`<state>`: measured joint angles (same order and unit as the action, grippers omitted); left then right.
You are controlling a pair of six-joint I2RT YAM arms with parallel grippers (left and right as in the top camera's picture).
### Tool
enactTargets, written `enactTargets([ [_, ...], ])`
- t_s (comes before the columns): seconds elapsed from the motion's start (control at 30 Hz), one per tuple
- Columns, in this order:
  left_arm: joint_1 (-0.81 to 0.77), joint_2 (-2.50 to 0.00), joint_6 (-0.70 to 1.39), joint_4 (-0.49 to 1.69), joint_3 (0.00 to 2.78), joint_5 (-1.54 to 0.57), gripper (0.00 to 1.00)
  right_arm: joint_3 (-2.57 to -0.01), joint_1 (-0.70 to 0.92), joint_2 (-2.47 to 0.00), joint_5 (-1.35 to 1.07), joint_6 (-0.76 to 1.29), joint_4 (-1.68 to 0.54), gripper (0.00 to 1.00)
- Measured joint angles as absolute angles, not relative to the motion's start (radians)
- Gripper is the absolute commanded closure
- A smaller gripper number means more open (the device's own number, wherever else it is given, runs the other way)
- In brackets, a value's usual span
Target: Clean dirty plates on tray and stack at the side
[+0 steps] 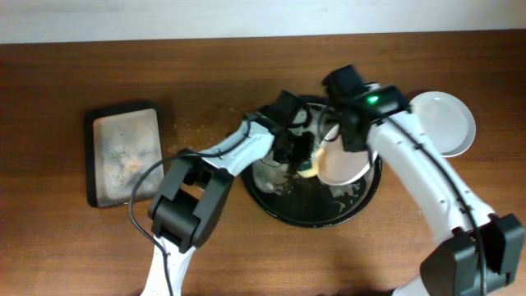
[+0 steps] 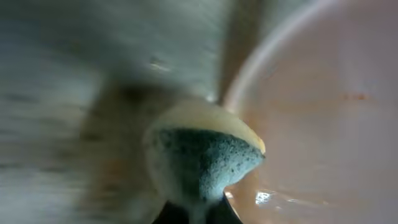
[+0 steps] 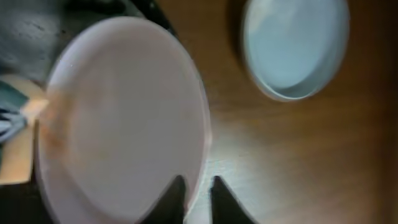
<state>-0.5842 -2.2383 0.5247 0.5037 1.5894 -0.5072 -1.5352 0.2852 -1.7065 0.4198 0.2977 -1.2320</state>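
Tray (image 1: 359, 203): specks and residue are seen on its bare floor. One plate (image 1: 343, 163) is tilted above it, rim between the opening fingers of the right gripper (image 3: 198, 196), face turned toward the sponge (image 2: 202, 163). The sponge is clamped in the left gripper (image 1: 302, 158), at the plate's left rim. An orange smear is probably there, though it is blurred. A second plate (image 1: 446, 123) lies flat on the table (image 1: 82, 247), right of the tray.

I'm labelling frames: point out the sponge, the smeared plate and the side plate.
sponge (image 2: 202, 160), left wrist view, on its green scouring face.
smeared plate (image 3: 124, 118), right wrist view, middle of its face.
side plate (image 1: 446, 123), overhead view, its centre.
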Motion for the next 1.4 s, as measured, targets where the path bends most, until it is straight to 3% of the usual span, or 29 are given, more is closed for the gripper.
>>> enactTargets([
  [0.03, -0.568, -2.238, 0.525, 0.505, 1.589, -0.505, 1.0, -1.535, 0.2, -1.707, 0.311, 0.295, -1.223, 0.58],
  [0.1, -0.551, -2.238, 0.525, 0.505, 1.588, -0.497, 1.0, -1.535, 0.054, -1.707, 0.07, 0.246, -1.221, 0.38],
  [0.13, -0.556, -2.238, 0.524, 0.504, 1.588, -0.496, 1.0, -1.535, 0.043, -1.707, 0.032, 0.234, -1.222, 0.35],
  [0.17, -0.561, -2.238, 0.524, 0.504, 1.588, -0.496, 1.0, -1.535, 0.034, -1.707, -0.011, 0.224, -1.223, 0.37],
  [0.23, -0.57, -2.238, 0.524, 0.504, 1.588, -0.496, 1.0, -1.535, 0.023, -1.708, -0.06, 0.224, -1.223, 0.52],
  [0.27, -0.575, -2.238, 0.524, 0.504, 1.588, -0.496, 1.0, -1.535, 0.006, -1.715, -0.075, 0.228, -1.223, 0.55],
  [0.5, -0.577, -2.214, 0.426, 0.516, 1.588, -0.493, 0.99, -1.321, -0.251, -1.802, -0.198, 0.201, -1.056, 0.51],
  [0.6, -0.581, -2.146, 0.361, 0.515, 1.588, -0.489, 0.98, -1.208, -0.3, -1.802, -0.272, 0.173, -0.941, 0.69],
  [0.63, -0.582, -2.117, 0.346, 0.515, 1.589, -0.489, 0.98, -1.18, -0.3, -1.802, -0.29, 0.167, -0.918, 0.74],
  [0.8, -0.611, -2.084, 0.297, 0.538, 1.589, -0.474, 0.98, -1.14, -0.299, -1.802, -0.344, 0.153, -0.87, 0.77],
  [0.87, -0.62, -2.084, 0.286, 0.538, 1.589, -0.466, 0.98, -1.127, -0.299, -1.802, -0.35, 0.152, -0.827, 0.93],
  [0.9, -0.62, -2.084, 0.283, 0.539, 1.589, -0.462, 0.98, -1.114, -0.299, -1.802, -0.353, 0.152, -0.815, 0.96],
  [1.2, -0.62, -2.084, 0.249, 0.593, 1.589, -0.388, 0.94, -1.161, -0.25, -1.676, -0.244, 0.154, -0.892, 0.96],
  [1.4, -0.619, -2.084, 0.245, 0.607, 1.589, -0.376, 0.94, -1.195, -0.009, -1.499, 0.104, 0.165, -0.912, 0.96],
])
